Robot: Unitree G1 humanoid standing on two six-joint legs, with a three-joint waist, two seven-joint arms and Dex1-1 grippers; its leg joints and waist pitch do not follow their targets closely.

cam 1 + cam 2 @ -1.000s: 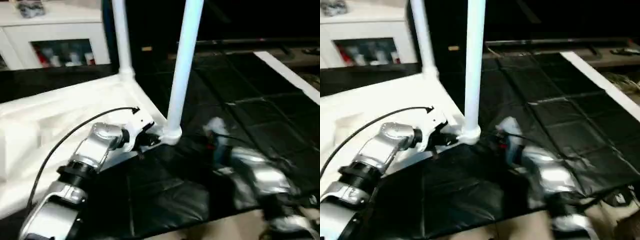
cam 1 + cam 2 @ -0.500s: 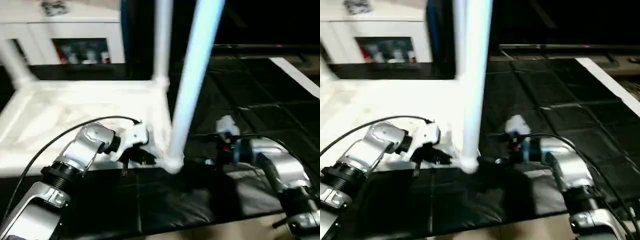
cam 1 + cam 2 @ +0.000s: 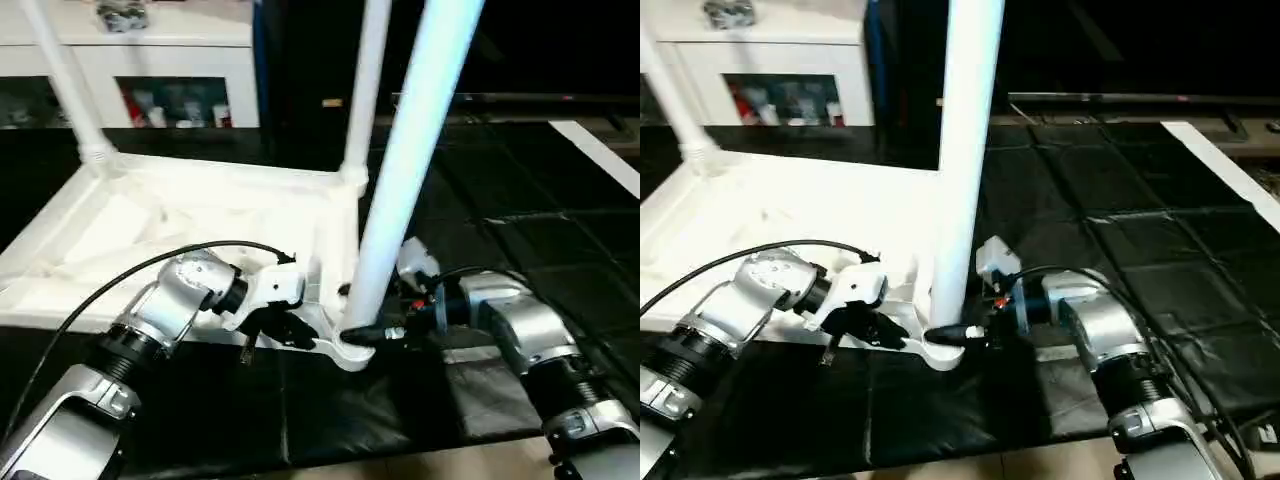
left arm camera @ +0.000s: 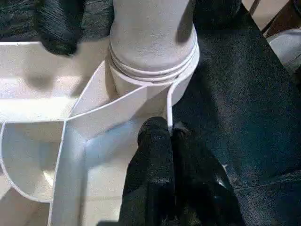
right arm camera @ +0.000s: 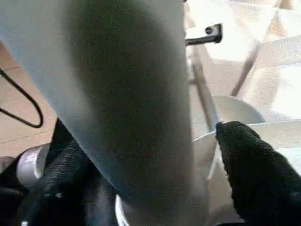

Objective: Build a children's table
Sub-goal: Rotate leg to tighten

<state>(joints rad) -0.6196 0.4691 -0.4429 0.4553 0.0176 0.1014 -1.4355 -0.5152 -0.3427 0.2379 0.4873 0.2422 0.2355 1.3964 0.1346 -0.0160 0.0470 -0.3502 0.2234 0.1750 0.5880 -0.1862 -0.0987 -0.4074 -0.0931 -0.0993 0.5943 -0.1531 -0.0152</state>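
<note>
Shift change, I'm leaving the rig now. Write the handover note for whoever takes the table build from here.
Left gripper: shut, pinching a thin rib of the tabletop beside the near corner socket.
Right gripper: fingers on either side of the near leg at its base, around it; a firm grip cannot be confirmed.
Table: top lies upside down on the black mat.
Done: three legs stand in sockets, the near one, the far right leg and the far left leg.
Left: check the near leg's seating; the fourth corner is out of frame, so verify it.
</note>
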